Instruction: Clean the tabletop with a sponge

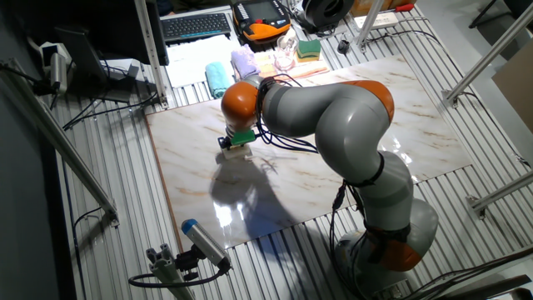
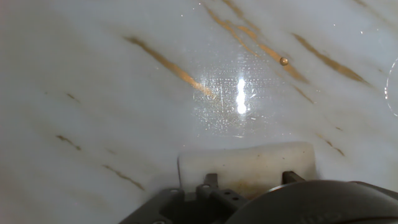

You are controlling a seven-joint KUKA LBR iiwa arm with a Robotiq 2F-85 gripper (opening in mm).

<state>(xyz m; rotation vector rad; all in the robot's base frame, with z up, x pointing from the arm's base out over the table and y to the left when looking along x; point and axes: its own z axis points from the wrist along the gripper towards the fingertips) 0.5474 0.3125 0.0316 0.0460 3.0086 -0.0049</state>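
A large glossy rectangular slab of white marble-look stone with brown-tan veins, the tabletop [image 1: 350, 125], lies on a ribbed grey metal surface [image 1: 108, 242]. A grey robot arm with orange joints [image 1: 333, 117] reaches from the lower right across the slab toward its left part. At the arm's end, the gripper [image 1: 236, 147] points down at the slab, with a green part just above its fingers.

Under the gripper sits a small cream-beige rectangular sponge [image 1: 236, 152], resting flat on the marble in the left half of the slab, about midway between the far and near edges. In the hand view the sponge [image 2: 245, 163] fills the lower middle, lying against the tabletop [image 2: 93, 112], with the dark metal of the gripper [image 2: 249, 180] directly over it. Two dark fingers [image 2: 211, 180] reach the sponge's near face; the jaws appear closed upon the sponge, holding it down on the stone.

A bright glare and a patch of fine wet-looking sheen [image 2: 239, 99] lie on the marble just beyond the sponge. A small brown bead-like speck [image 2: 283, 61] sits farther off, on one tan vein.

Beyond the far edge of the slab lie a folded teal cloth [image 1: 218, 77], a lilac cloth [image 1: 244, 60] and a green-and-yellow sponge [image 1: 309, 50].
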